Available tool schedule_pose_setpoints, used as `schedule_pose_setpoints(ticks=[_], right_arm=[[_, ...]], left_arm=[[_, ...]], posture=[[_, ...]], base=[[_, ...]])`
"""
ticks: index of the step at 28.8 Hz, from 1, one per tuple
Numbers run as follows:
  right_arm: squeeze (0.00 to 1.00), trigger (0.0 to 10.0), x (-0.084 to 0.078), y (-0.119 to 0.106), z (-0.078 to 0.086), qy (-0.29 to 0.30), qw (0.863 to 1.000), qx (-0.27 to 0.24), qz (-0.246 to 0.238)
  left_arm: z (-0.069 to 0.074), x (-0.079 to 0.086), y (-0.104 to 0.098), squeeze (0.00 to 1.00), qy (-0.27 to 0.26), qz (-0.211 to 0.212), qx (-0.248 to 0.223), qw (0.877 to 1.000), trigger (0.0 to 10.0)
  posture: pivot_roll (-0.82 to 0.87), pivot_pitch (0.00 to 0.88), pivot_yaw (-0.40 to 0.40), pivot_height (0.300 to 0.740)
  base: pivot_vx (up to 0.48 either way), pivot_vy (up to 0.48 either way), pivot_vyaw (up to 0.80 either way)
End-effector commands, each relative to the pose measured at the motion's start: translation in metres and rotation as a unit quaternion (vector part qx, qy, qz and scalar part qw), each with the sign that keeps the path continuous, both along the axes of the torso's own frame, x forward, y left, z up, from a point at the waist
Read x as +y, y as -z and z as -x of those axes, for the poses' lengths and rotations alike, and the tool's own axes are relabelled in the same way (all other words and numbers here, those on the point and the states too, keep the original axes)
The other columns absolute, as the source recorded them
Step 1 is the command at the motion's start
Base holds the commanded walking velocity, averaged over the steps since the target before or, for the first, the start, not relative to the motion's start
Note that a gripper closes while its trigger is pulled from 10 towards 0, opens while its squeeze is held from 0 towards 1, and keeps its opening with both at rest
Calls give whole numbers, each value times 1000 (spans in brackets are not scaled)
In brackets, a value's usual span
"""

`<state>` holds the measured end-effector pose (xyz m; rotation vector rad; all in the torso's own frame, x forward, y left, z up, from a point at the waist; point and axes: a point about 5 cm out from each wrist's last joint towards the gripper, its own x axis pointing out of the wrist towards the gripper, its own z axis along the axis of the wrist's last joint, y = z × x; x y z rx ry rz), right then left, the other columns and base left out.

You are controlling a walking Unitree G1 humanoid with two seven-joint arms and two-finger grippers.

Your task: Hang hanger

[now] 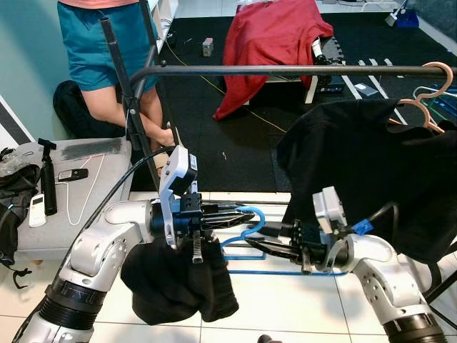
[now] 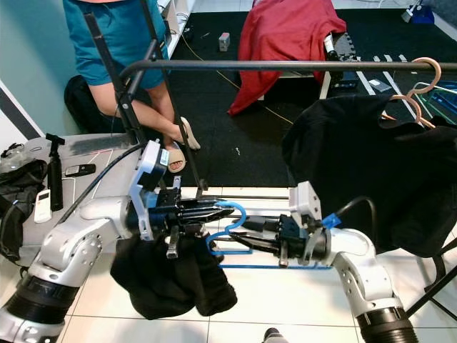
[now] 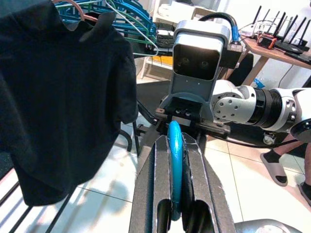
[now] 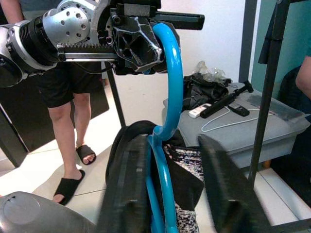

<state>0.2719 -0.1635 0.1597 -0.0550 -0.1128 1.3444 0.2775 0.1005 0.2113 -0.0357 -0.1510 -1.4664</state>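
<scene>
A: Nearest the head camera, the left arm is reaching across low and level, elbow bent, left gripper (image 1: pixel 228 214) pointing toward the right arm. Its fingers are clamping on the hook of the blue hanger (image 1: pixel 246 225).

B: Confirmed from the left wrist: blue hook is sitting pinched between the two black fingers (image 3: pixel 201 179). Where's the load?

A: A dark garment (image 1: pixel 175 279) is drooping under the left gripper, hanging from the hanger, well below the rail (image 1: pixel 285 70).

B: Right side?

A: The right arm is mirroring it, forearm level, right gripper (image 1: pixel 268 246) facing the left one at the hanger's neck. Fingers are standing apart, one either side of the blue wire, not closing on it.

B: Step?

A: Looks like mid-handover or regrip, hanging not yet done. The next move calls for raising the hook up and over the rail, in the bare stretch left of the black shirt (image 1: pixel 371 171) already hanging there.

B: Watch the person (image 1: pixel 107 50) standing behind the rack.
</scene>
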Motion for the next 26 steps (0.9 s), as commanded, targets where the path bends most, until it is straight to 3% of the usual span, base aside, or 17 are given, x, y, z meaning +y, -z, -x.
schedule_pose_setpoints(ticks=[1,7,9,10,13,15,19,21,24,26], right_arm=[[1000,10000,1,5,2,0,1000,3,2],[1000,10000,0,5,1,4,1000,-4,2],[976,10000,-5,2,-8,70,996,-50,7],[0,10000,-12,-4,-17,128,988,-83,1],[0,10000,-16,-8,-22,165,981,-104,-5],[0,10000,-31,-26,-30,245,955,-151,-64],[0,10000,-50,-59,-30,333,899,-222,-176],[0,10000,-52,-62,-30,341,892,-226,-191],[0,10000,-40,-62,-25,299,909,-208,-204],[0,10000,-40,-48,-23,305,914,-176,-200]], left_arm=[[0,3,-7,0,-4,19,-16,1000,0],[0,3,-7,0,-4,19,-17,1000,0],[1,2,-5,0,-2,13,-19,1000,0],[1,2,-4,0,-1,6,-21,1000,0],[2,2,-4,0,0,1,-22,1000,0],[2,2,-2,0,2,-7,-23,1000,0],[2,4,2,0,1,-27,-27,999,0],[2,4,3,0,1,-30,-28,999,0],[2,4,5,0,4,-38,-28,999,0],[-6,5,8,0,-30,-59,-45,997,0]], posture=[[-82,155,32,740],[-83,155,32,740],[-83,155,32,740],[-81,159,33,740],[-81,159,33,740],[-81,160,35,740],[-78,161,37,740],[-78,161,37,740],[-82,164,44,740],[-73,163,41,740]], base=[[0,0,0],[0,0,0],[0,0,0],[0,0,0],[0,0,0],[0,0,0],[0,0,0],[0,0,0],[0,0,0],[0,0,0]])
